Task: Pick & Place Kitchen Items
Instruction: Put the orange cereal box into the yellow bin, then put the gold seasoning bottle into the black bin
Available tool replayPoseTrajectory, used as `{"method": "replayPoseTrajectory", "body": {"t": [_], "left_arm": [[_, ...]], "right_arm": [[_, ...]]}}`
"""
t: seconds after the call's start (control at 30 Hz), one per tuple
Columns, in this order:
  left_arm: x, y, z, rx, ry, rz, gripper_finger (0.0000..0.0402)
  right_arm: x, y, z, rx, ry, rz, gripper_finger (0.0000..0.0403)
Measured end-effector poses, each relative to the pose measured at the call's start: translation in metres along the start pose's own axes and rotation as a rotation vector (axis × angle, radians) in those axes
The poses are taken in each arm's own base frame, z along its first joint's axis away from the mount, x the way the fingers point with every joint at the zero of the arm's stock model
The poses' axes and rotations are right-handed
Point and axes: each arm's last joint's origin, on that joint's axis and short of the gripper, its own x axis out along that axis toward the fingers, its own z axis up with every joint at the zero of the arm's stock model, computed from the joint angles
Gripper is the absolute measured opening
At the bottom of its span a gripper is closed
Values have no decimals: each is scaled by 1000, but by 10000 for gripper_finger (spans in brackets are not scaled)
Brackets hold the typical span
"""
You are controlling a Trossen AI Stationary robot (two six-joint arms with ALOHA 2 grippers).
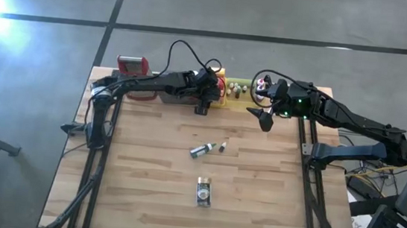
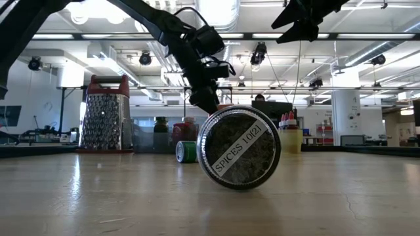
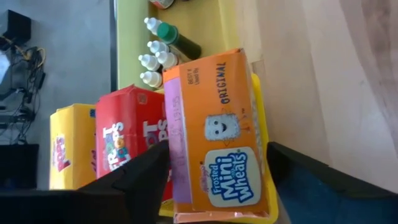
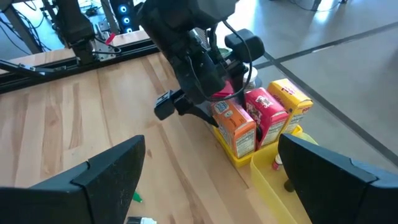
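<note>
My left gripper [image 2: 207,98] hangs by the cereal boxes at the back of the table, well behind a round spice tin [image 2: 239,148] lying on its side. A green-capped bottle [image 2: 186,151] lies between the two, and a grater [image 2: 105,115] stands at the back left.

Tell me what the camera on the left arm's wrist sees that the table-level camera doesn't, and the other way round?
Only the left wrist view shows the orange Frosted Mini Wheats box between the left gripper fingers, the red box and yellow box beside it, and white-capped bottles in the yellow tray. Only the low view shows the spice jar lying on its side, a green-labelled bottle and the metal grater. Both show the wooden table.
</note>
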Motion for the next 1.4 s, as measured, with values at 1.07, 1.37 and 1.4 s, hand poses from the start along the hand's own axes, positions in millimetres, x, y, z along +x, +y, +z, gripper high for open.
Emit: {"method": "replayPoseTrajectory", "body": {"t": [1.07, 1.37, 1.4], "left_arm": [[-61, -20, 35, 16, 85, 148, 326], [-88, -35, 44, -168, -47, -76, 326], [-92, -36, 45, -199, -79, -137, 326]], "right_arm": [[0, 0, 0, 0, 0, 0, 364], [0, 0, 0, -2, 0, 0, 364], [0, 0, 0, -4, 0, 0, 364]]}}
